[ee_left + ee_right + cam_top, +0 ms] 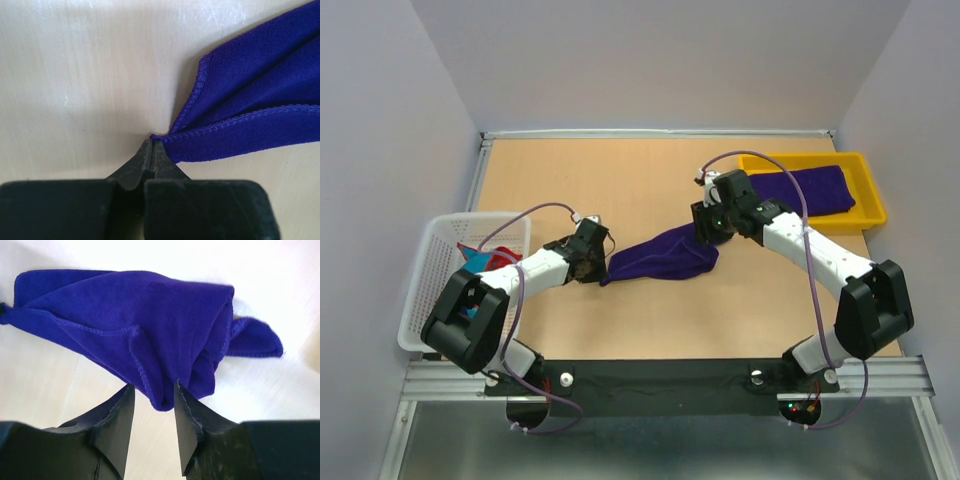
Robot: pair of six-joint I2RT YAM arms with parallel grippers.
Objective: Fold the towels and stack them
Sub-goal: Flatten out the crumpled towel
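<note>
Two tools work one purple towel (pixel 665 258), which lies crumpled mid-tabletop (pixel 620 170) between the arms. At its left end the left tool (pixel 151 143) is clamped tight on a corner, right at the hemmed edge, with the tips low over the wood. The cloth fans out to the right from the pinch. At the other end the right tool (pixel 153 387) has its jaws parted to a moderate gap with nothing pinched. A folded point of cloth droops just at the gap between the tips, with stitched hems visible on the layers above it. Far right, a second purple towel (pixel 810 190) lies flat in the yellow tray (pixel 868 185) near the back corner. Left edge, a red towel (pixel 492 260) and a blue towel sit bunched in the white basket (pixel 425 290), beside the left arm.
</note>
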